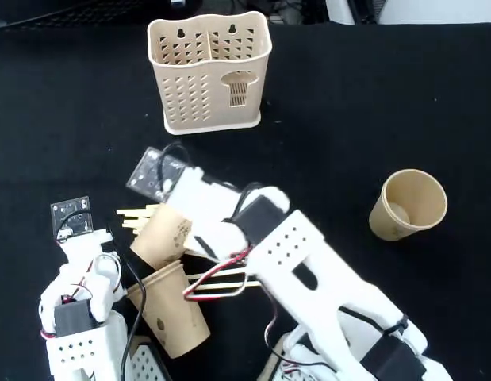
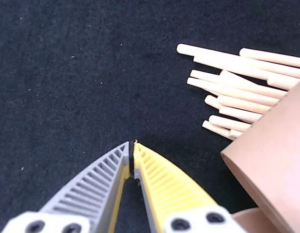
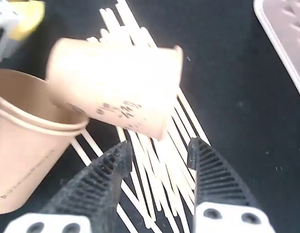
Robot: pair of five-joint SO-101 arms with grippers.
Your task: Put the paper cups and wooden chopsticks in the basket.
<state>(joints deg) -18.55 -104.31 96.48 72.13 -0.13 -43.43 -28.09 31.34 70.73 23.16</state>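
Observation:
The beige slotted basket (image 1: 209, 71) stands at the far middle of the black table. One paper cup (image 1: 409, 204) stands upright at the right. Three more lie on their sides near the left: one (image 1: 162, 234) over the wooden chopsticks (image 1: 138, 216), the other (image 1: 170, 309) two nested together closer to the front. My right gripper (image 3: 159, 148) is open just above the chopsticks (image 3: 159, 165), its fingers short of the tilted cup (image 3: 116, 87). My left gripper (image 2: 132, 143) is shut and empty over bare table, beside the chopstick ends (image 2: 232, 92) and a cup's wall (image 2: 271, 165).
The right arm (image 1: 308, 270) stretches across the front middle and covers part of the chopsticks. A pale flat object (image 3: 285, 39) sits off to one side in the right wrist view. Open black table lies between the basket and the upright cup.

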